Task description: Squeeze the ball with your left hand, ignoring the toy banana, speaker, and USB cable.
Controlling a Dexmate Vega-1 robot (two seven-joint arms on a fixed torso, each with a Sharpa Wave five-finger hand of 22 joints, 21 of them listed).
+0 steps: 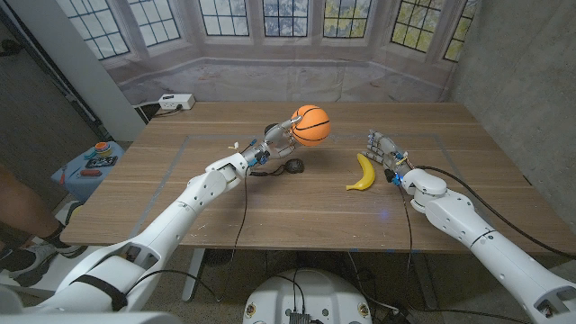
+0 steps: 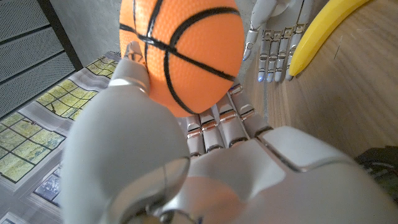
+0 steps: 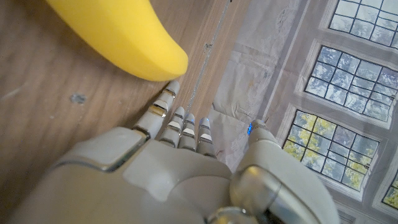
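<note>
1. Current step: our left robot hand point(image 1: 274, 137) holds the ball point(image 1: 310, 125) lifted clear of the table point(image 1: 297, 202), above its middle. We judge the grasp complete and the squeeze itself either in hand or about to begin.

2. Left robot hand state: in the left wrist view the fingers point(image 2: 214, 121) wrap under the ball point(image 2: 183, 50) and the thumb point(image 2: 132, 65) presses its side. How far the ball is compressed we cannot tell; its outline looks roughly round, though the close view may hide a dent.

3. Right robot hand point(image 1: 385, 149) state: it holds nothing, fingers extended and apart, just beside the banana point(image 1: 363, 172). In the right wrist view the fingertips point(image 3: 166, 93) lie close to the banana point(image 3: 118, 34); contact cannot be confirmed.

4. Distractors: a small dark object point(image 1: 292, 166), possibly the speaker, sits on the table below the raised ball. We leave it and the banana untouched.

5. Next move: we close the left fingers and thumb evenly toward each other, keeping the ball centred in the palm so it does not pop out sideways. The right robot hand need not move.
</note>
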